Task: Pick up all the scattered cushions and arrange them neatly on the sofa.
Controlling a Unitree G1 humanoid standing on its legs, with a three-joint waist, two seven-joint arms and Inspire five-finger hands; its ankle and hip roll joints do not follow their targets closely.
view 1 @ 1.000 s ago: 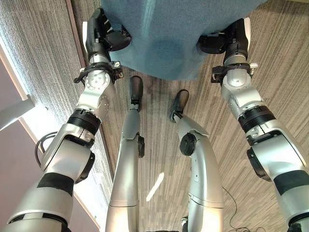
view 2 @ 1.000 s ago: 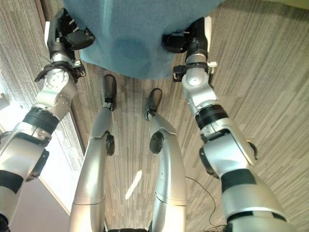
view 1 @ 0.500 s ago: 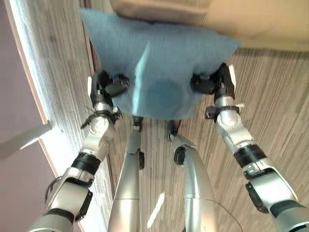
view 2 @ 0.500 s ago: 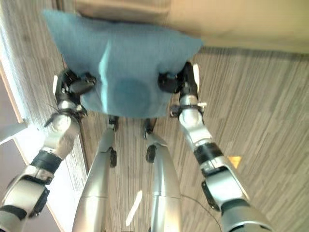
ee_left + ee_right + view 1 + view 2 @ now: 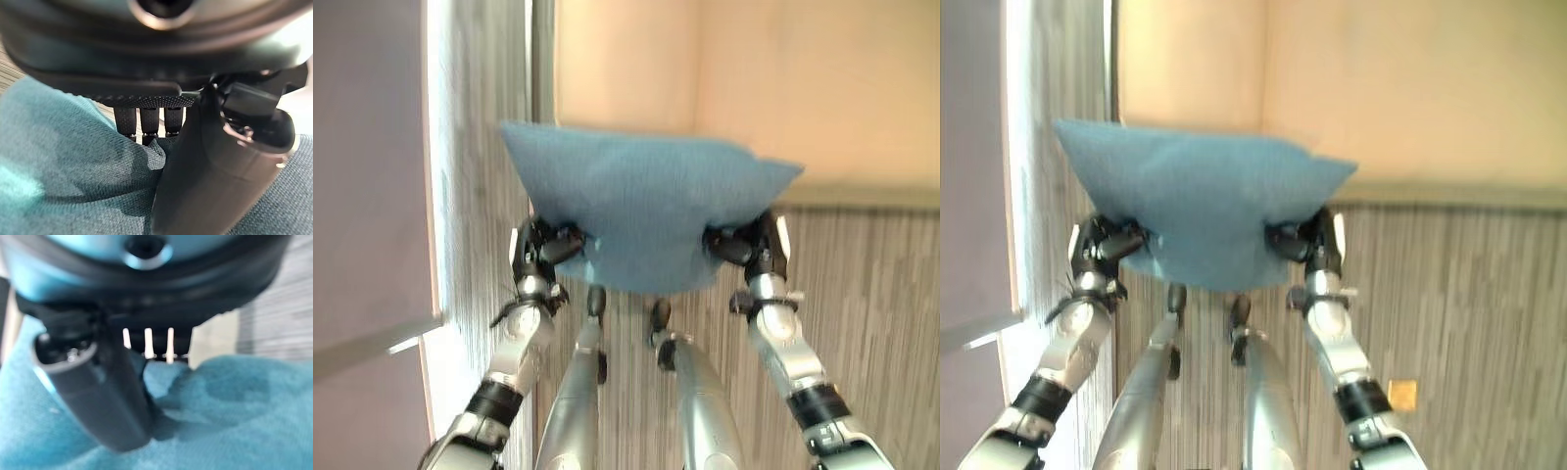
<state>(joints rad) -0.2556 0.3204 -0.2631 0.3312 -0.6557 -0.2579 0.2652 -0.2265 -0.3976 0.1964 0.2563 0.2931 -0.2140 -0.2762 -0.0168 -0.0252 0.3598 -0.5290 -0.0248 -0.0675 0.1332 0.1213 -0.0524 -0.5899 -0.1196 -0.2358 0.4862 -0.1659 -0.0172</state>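
A large blue woven-fabric cushion (image 5: 646,211) hangs in the air in front of the robot, held up between both hands above the striped grey-brown carpet floor (image 5: 871,294). The left hand (image 5: 540,257) grips the cushion's near left edge, and the right hand (image 5: 751,250) grips its near right edge, so the cushion spans the gap between the two raised arms with its far corners spread wide to the left and right. In the left wrist view the left hand's thumb (image 5: 215,161) presses down on the teal cloth while its fingers (image 5: 149,120) curl in under a fold of it, pinching the fabric between them. In the right wrist view the right hand's thumb (image 5: 93,391) likewise lies across the cloth, with the fingers (image 5: 156,350) closing on the fold from the far side, so this hand too is clamped on the cushion. Beyond the cushion, on the far side of the scene, rises the broad tan upholstered sofa (image 5: 783,88), its lower edge meeting the carpet on the right. The cushion's far edge overlaps the sofa's front in the head views; whether the two touch cannot be told. To the left runs a pale grey wall panel (image 5: 367,166) beside a bright strip of light on the floor.
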